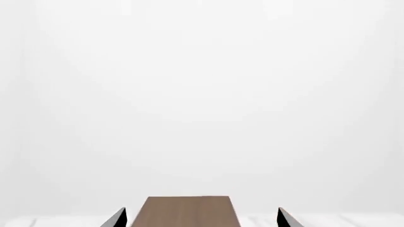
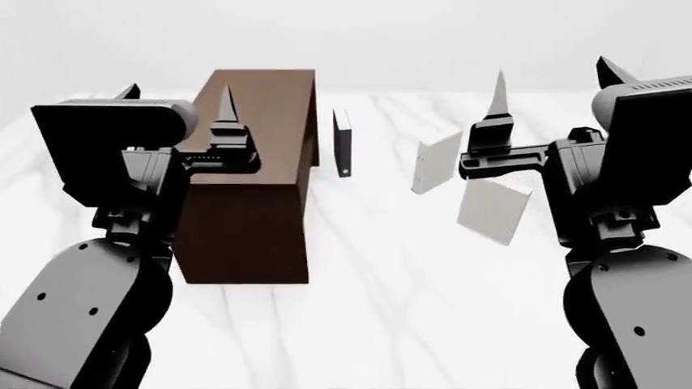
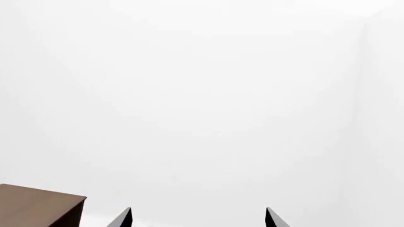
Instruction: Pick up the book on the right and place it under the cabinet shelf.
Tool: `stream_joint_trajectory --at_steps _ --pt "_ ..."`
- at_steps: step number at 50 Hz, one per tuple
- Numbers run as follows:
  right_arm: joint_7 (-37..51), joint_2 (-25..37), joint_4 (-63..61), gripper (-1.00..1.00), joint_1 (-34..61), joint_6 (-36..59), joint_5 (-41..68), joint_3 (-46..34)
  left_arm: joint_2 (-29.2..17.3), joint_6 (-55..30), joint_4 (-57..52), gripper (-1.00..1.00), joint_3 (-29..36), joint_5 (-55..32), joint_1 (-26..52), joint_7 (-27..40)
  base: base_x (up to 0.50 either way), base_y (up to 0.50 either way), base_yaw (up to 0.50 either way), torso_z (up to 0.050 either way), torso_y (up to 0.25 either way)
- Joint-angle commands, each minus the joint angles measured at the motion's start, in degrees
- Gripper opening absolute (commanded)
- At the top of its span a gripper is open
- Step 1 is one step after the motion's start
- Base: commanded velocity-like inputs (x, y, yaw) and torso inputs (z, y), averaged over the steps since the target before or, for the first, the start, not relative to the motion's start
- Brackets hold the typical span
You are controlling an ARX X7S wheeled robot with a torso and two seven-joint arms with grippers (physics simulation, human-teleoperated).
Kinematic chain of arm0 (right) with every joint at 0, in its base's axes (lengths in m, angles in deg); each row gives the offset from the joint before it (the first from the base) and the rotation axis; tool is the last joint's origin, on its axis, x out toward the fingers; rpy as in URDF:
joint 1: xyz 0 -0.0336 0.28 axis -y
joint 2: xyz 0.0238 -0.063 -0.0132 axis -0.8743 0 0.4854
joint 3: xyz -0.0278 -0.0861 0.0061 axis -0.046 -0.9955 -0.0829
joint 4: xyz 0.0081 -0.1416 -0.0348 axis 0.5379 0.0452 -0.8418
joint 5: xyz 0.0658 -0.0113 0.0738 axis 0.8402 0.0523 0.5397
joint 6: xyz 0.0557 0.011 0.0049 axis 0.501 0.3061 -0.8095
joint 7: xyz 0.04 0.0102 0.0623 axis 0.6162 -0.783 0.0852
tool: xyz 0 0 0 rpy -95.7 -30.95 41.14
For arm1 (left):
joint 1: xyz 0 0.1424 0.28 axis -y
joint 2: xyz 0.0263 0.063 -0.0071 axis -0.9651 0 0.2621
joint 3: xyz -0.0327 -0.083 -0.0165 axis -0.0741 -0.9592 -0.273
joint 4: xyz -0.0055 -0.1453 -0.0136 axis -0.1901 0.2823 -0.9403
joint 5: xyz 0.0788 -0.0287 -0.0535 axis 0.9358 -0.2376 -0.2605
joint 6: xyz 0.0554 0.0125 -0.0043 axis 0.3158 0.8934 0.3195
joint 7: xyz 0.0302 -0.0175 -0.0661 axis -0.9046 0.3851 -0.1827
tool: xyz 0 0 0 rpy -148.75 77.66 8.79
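- The book (image 2: pixel 494 210), thin, broad and nearly square with a plain pale cover, stands tilted on the white marbled table (image 2: pixel 411 308), well to the right of the cabinet (image 2: pixel 251 186) in the head view and nearer the robot than the cabinet's far end
- No gripper touches the book; its upper edge shows just below the right gripper in the head view
- The cabinet is a tall dark brown wood-grain box, by far the largest thing in view; from the head view only its top and its side facing the robot show, so the shelf inside cannot be seen
- A black book (image 2: pixel 343 143) stands upright just right of the cabinet's far end, apart from it
- A second pale book (image 2: pixel 437 162), narrower, stands tilted further right of the cabinet, between the black book and the right gripper
- The left gripper (image 2: pixel 178 101) is raised over the cabinet's top; in the left wrist view its two dark fingertips (image 1: pixel 115 218) sit wide apart with nothing between them but a strip of the cabinet's top (image 1: pixel 187 211) beyond
- The right gripper (image 2: pixel 552 85) is raised well to the right of the cabinet, above the two pale books; in the right wrist view its fingertips (image 3: pixel 121 218) are spread wide and hold nothing, with a corner of the cabinet (image 3: pixel 39 207) at the edge of the view
- Both wrist views otherwise show only blank white background
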Motion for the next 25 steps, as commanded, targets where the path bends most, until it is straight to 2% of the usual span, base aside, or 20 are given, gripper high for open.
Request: stream_joint_trajectory --at_steps 1,25 --pt "-0.1 0.2 -1.0 1.0 2.2 2.2 0.8 -0.1 -0.7 -2.3 -1.3 1.0 -0.1 -0.9 2.3 0.6 0.29 -0.04 0.0 0.0 0.0" --pt "0.3 0.3 -0.6 1.0 2.9 1.9 1.4 -0.5 -1.6 -1.5 -0.5 1.0 0.2 -1.1 2.7 1.0 0.28 -0.01 0.0 0.0 0.001"
